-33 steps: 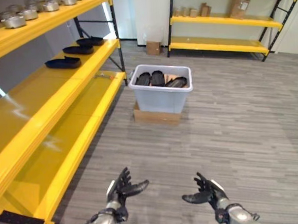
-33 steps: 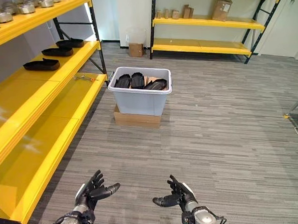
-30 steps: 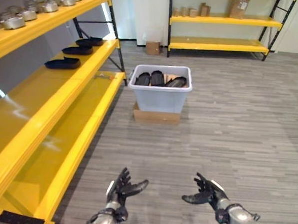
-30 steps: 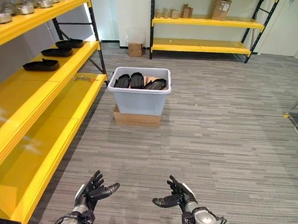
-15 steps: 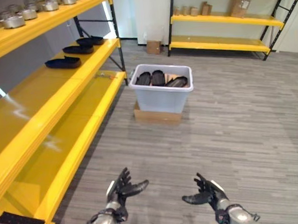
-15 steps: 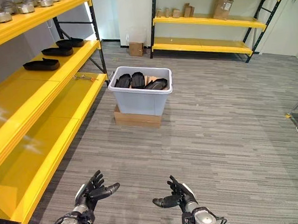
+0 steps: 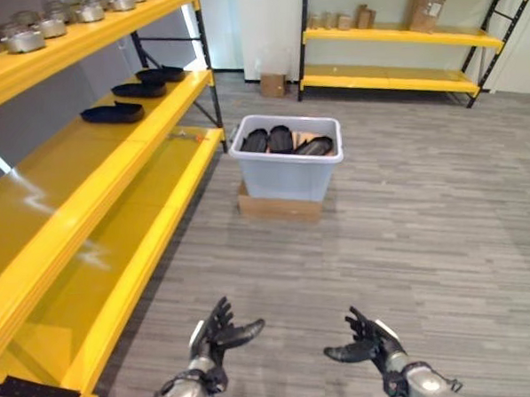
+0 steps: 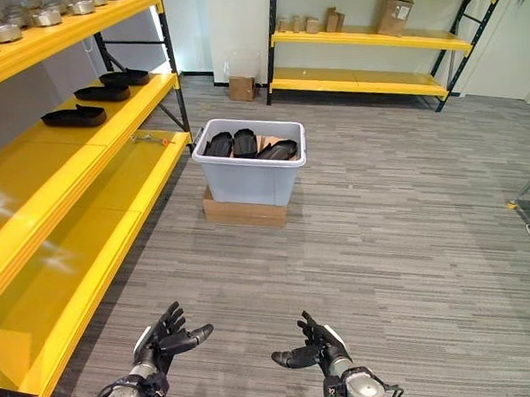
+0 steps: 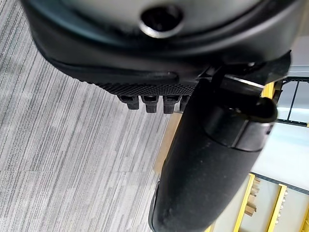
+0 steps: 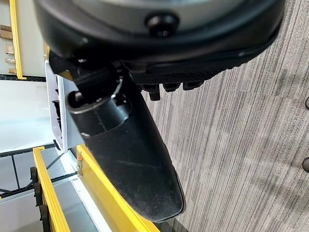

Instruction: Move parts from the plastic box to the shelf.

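A grey plastic box stands on a flat cardboard piece on the floor ahead, with several black parts inside. Three more black parts lie on the middle level of the yellow shelf along the left. My left hand and right hand hover low near the bottom of the view, far short of the box. Both are open with fingers spread and hold nothing.
Metal parts line the shelf's top level. A second yellow shelf with cardboard boxes stands at the far wall, and a small box sits on the floor beside it. Grey striped floor lies between me and the plastic box.
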